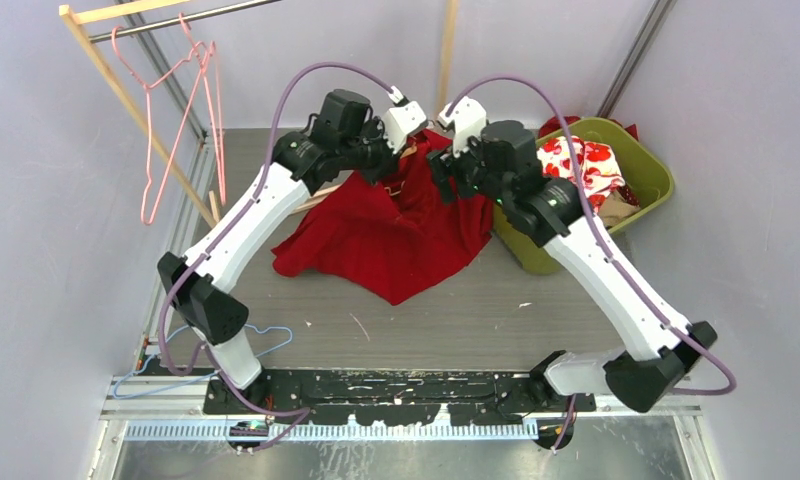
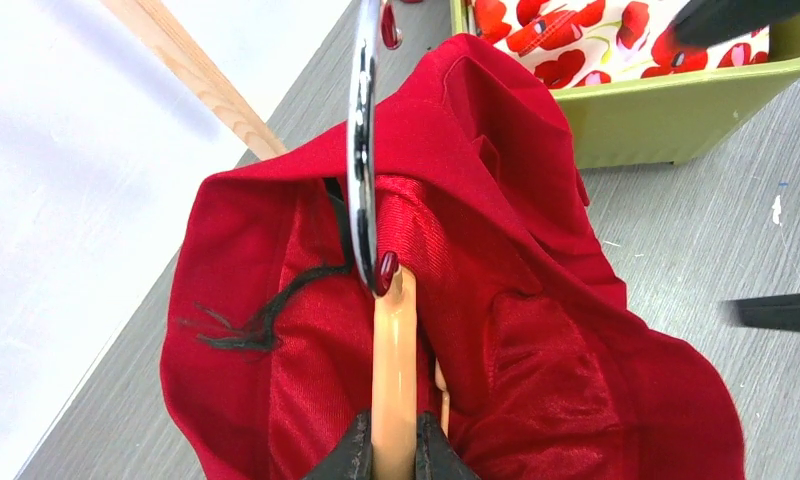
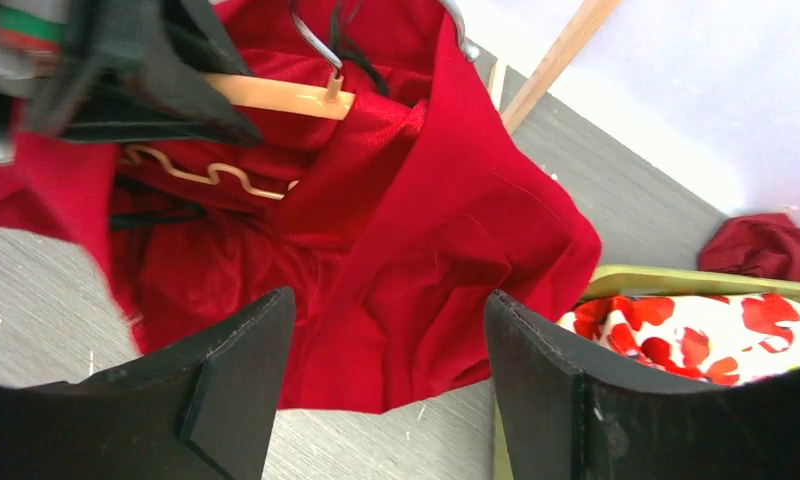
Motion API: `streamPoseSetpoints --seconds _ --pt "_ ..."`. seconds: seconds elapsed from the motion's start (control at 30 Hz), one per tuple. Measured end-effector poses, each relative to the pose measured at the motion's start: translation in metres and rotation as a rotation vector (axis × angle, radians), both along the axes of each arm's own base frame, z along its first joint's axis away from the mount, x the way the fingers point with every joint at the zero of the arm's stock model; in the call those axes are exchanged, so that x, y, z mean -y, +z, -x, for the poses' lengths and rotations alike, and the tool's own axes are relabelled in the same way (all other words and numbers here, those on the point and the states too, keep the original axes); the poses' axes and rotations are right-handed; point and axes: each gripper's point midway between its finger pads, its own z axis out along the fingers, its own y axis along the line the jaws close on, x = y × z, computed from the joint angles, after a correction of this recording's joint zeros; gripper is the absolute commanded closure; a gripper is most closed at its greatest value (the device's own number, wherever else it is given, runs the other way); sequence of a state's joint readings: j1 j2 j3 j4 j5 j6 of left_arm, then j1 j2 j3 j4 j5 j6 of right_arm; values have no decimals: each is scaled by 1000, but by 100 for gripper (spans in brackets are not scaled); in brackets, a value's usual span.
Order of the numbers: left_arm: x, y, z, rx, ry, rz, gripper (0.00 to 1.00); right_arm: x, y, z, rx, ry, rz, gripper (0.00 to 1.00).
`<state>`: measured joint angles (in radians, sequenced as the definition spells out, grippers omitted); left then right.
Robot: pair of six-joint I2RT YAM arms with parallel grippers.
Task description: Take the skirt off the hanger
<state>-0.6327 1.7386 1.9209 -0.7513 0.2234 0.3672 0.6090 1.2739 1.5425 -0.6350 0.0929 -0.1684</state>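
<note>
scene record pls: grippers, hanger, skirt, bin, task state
left gripper: shut on hanger bar
right gripper: open, facing skirt, holding nothing
hanger: wooden, chrome hook, inside skirt
skirt: red, draped over hanger, lower part on table
bin: green, right of skirt, holds floral cloth
task state: skirt not yet off

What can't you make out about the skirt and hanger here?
Left wrist view: left gripper cut off by bottom edge; ends of wooden hanger buried in red skirt.
Top view: hanger mostly hidden by skirt.
Right wrist view: left gripper blurred, top left.
</note>
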Motion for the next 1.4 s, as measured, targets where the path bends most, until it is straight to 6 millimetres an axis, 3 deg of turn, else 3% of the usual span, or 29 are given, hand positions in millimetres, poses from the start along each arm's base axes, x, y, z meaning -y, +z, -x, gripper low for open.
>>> streamPoseSetpoints --seconds 0.13,0.33,0.37,0.4,0.5,0.73,0.9,1.0,1.1,1.23,1.4 --pt "-6 7 7 5 6 -1 100 -15 -27 -19 -44 -13 -3 27" --pt "-17 23 20 28 7 14 100 -30 -40 -38 -52 -29 -47 37" --pt "-19 26 22 33 9 16 100 -32 -42 -41 -53 -34 -57 42" --pt "-21 28 25 36 10 18 100 -33 -44 -44 -51 -43 -67 53" --pt "-27 32 31 45 15 21 100 -36 -50 -51 -58 -66 -82 96" --pt "-44 25 39 54 51 -14 100 -31 -60 -69 -78 -120 -8 99" --pt "-55 11 47 52 61 -43 100 9 -60 -82 -83 -210 27 99" --pt "-58 7 48 66 60 -48 100 42 -48 -95 -76 -281 3 99" --pt "-51 12 44 93 54 -28 100 52 -26 -99 -57 -291 -36 99" --pt "-48 15 38 103 58 -21 100 32 17 -92 -11 -217 -129 99" --pt "-34 27 18 121 65 1 100 -9 66 -73 69 -101 -189 99"
